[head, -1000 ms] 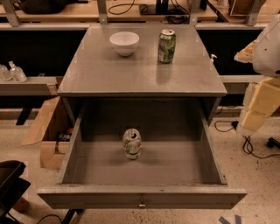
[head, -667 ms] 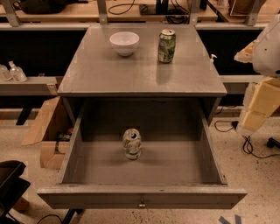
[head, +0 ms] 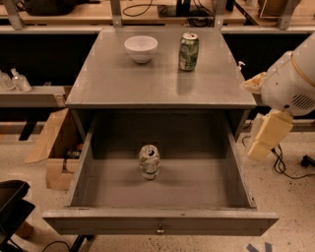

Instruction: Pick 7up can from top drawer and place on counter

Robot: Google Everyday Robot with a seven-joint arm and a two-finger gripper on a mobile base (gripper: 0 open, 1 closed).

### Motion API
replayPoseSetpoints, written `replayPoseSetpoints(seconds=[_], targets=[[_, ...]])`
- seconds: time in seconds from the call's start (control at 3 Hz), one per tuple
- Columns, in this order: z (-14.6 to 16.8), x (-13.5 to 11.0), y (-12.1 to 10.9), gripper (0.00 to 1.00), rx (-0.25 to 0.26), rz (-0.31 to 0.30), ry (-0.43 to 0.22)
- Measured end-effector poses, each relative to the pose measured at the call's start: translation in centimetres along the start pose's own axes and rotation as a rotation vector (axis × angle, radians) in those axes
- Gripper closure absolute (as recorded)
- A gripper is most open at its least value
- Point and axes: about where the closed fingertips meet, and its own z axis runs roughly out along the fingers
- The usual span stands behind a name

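The top drawer [head: 157, 224] is pulled fully open toward me, with its small knob on the front panel. The 7up can [head: 148, 161], white with green and red marks, stands upright near the middle of the drawer floor. The counter [head: 157, 78] is the grey metal top above the drawer. My gripper [head: 266, 134] hangs at the right edge of the view, outside the drawer's right wall, below the arm's white rounded joint [head: 290, 81]. It is well to the right of the can and touches nothing.
A darker green can [head: 188, 51] and a white bowl [head: 141, 48] stand at the back of the counter. A cardboard box [head: 54, 147] lies on the floor to the left. A wooden workbench [head: 98, 12] runs behind. Cables [head: 283, 165] lie on the floor at right.
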Motion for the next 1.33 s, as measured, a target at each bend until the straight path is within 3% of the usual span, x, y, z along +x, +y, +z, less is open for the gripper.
replayPoseSetpoints(seconds=[0.33, 0.67, 1.0, 1.33], targets=[[4.5, -1.1, 0.7, 0.00, -0.001, -0.004, -0.221], [7.5, -1.8, 2.1, 0.00, 0.038, 0.002, -0.404], [6.8, -3.0, 2.3, 0.00, 0.094, -0.005, -0.523], [6.8, -3.1, 2.4, 0.00, 0.093, -0.005, -0.526]])
